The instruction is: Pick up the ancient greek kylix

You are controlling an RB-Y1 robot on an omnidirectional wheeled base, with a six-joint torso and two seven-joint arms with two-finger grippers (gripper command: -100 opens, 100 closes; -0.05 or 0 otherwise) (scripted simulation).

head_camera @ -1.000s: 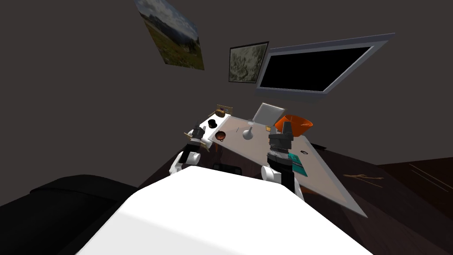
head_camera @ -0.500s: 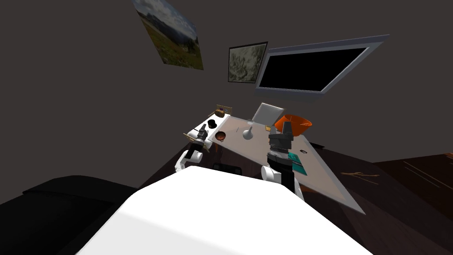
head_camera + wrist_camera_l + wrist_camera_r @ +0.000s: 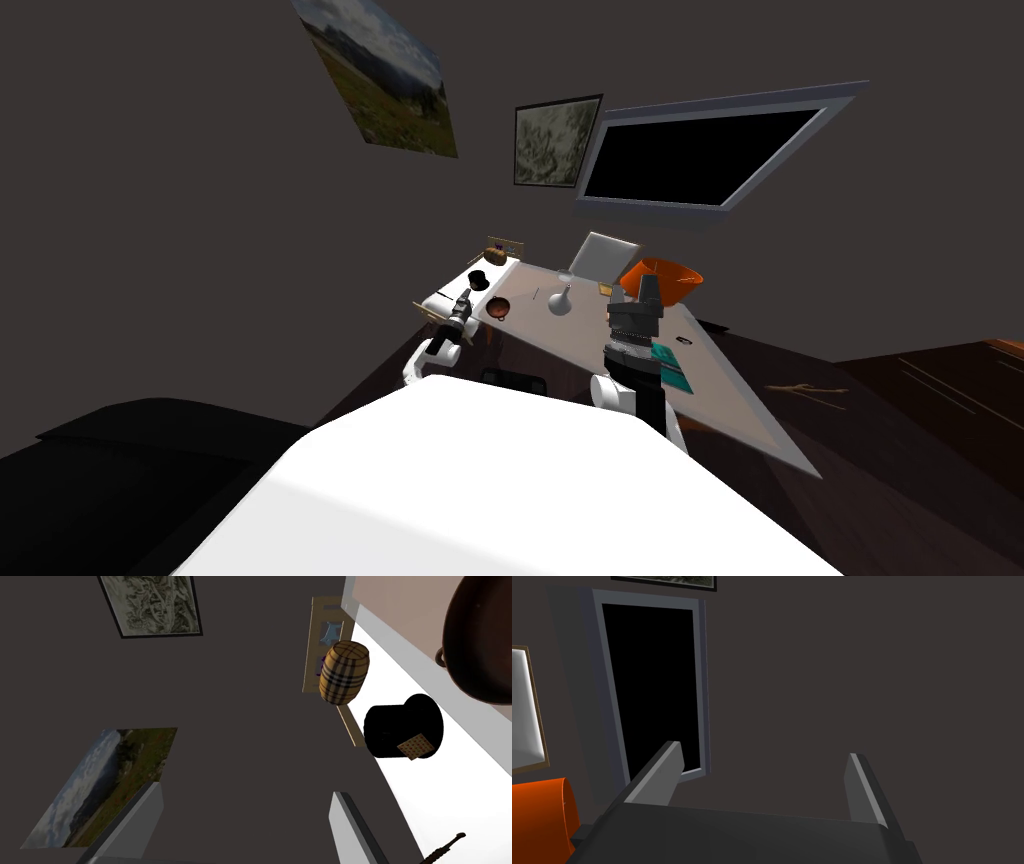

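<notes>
Left gripper (image 3: pixel 245 816) fingers spread, empty. Brown kylix (image 3: pixel 480 641) sits by the table's (image 3: pixel 395 606) left edge, outside both fingers and apart from them. Right gripper (image 3: pixel 762 776) spread, empty.

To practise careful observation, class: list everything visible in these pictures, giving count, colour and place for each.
table: one, beige top, grey rim, ahead
white surface: one, at the table's left end
kylix: one, brown, on the table near the white surface
top hat: one, black, on the white surface
barrel-shaped bag: one, tan plaid, beyond the hat
flask: one, grey, mid-table
lampshade: one, orange, table's far side
book: one, teal, on the table
window: one, grey frame, black area inside
landscape picture: one, green, on the wall
framed picture: one, grey-green, beside the window
left gripper: one, fingers open, near the hat
right gripper: one, fingers open, raised above the table
</notes>
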